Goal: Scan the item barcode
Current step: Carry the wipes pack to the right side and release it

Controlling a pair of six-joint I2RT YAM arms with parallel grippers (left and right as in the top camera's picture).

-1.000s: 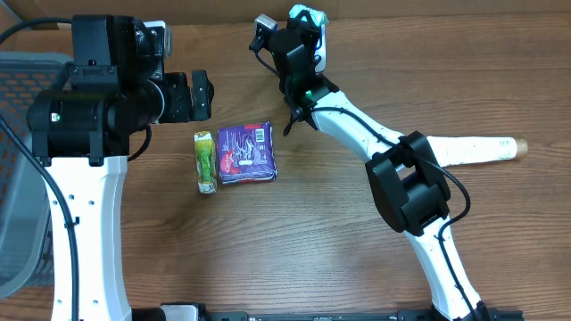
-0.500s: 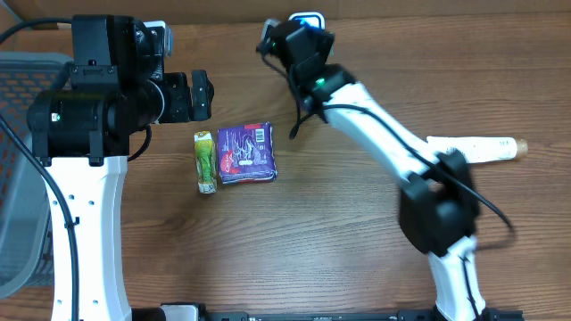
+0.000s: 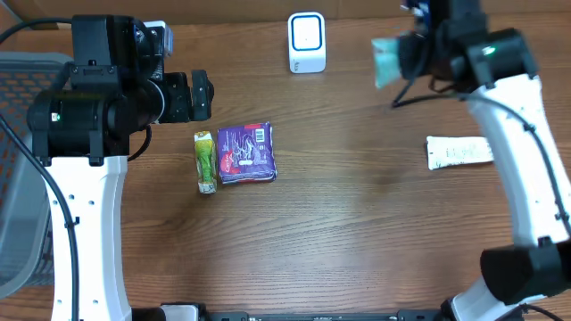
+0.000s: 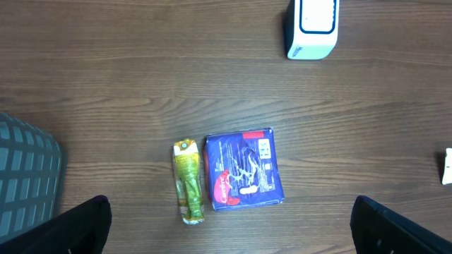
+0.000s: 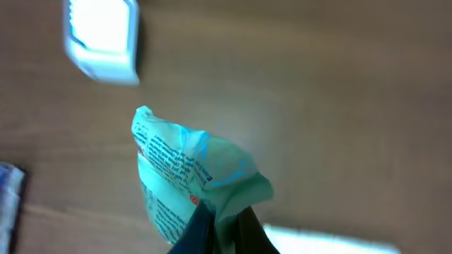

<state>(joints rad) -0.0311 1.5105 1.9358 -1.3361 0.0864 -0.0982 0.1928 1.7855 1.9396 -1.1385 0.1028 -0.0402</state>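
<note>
My right gripper (image 5: pixel 220 227) is shut on a teal printed packet (image 5: pixel 185 176), which it holds by one crumpled end above the table. From overhead the teal packet (image 3: pixel 385 61) hangs to the right of the white, blue-rimmed scanner (image 3: pixel 306 42) at the back edge. The scanner (image 5: pixel 102 39) shows blurred at the upper left of the right wrist view. My left gripper (image 4: pixel 233 241) is open and empty, high above a purple packet (image 4: pixel 244 169) and a green packet (image 4: pixel 188 182).
A white packet (image 3: pixel 459 152) lies on the table at the right, under my right arm. The purple packet (image 3: pixel 246 152) and green packet (image 3: pixel 205 161) lie side by side left of centre. A grey basket (image 3: pixel 18 178) stands at the far left edge.
My right arm has swung from in front of the scanner to the right, carrying the teal packet. The scanner is now uncovered. The left arm has not moved.
</note>
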